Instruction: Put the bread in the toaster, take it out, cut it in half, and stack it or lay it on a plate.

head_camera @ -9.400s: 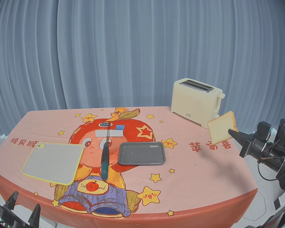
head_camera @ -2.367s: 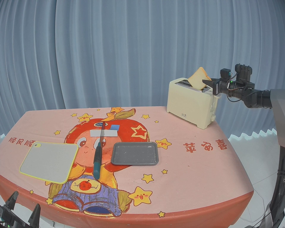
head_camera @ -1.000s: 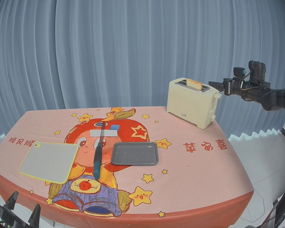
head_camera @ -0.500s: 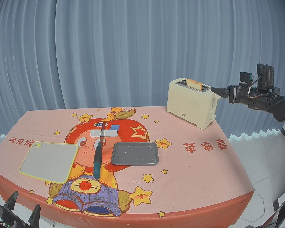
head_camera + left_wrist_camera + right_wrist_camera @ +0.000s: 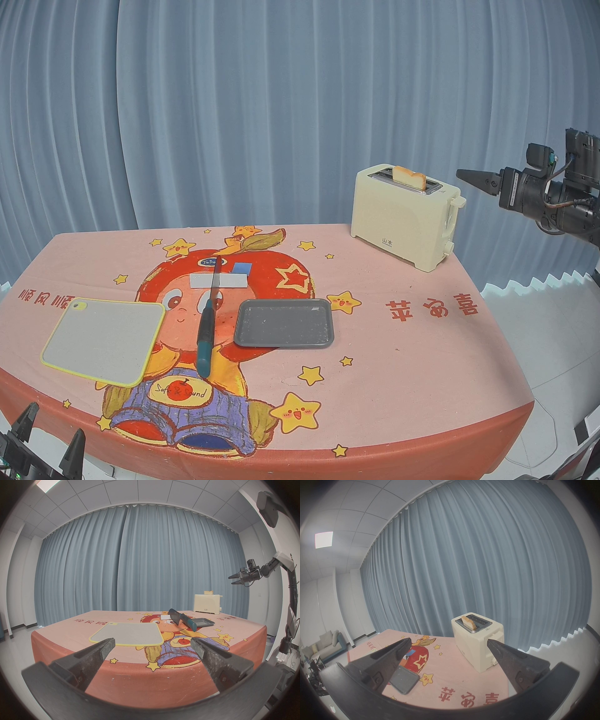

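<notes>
A cream toaster (image 5: 400,219) stands at the table's far right corner. A slice of bread (image 5: 409,177) sits in its slot, top crust poking out. My right gripper (image 5: 467,175) hangs open and empty in the air to the right of the toaster, at about slot height, pointing toward it. From the right wrist view, the toaster (image 5: 476,642) and bread (image 5: 468,622) show between that open gripper (image 5: 448,644). My left gripper (image 5: 50,431) is open below the table's front left edge, and its open fingers (image 5: 93,655) frame the table.
On the patterned pink cloth lie a yellow-rimmed cutting board (image 5: 103,340) at the front left, a blue-handled knife (image 5: 206,331) beside it, and a grey rectangular plate (image 5: 284,323) in the middle. The table's right half in front of the toaster is bare.
The right gripper carried the bread up from the table's right side, set it in the toaster slot and let go. Since then it has drawn back to the right, empty.
</notes>
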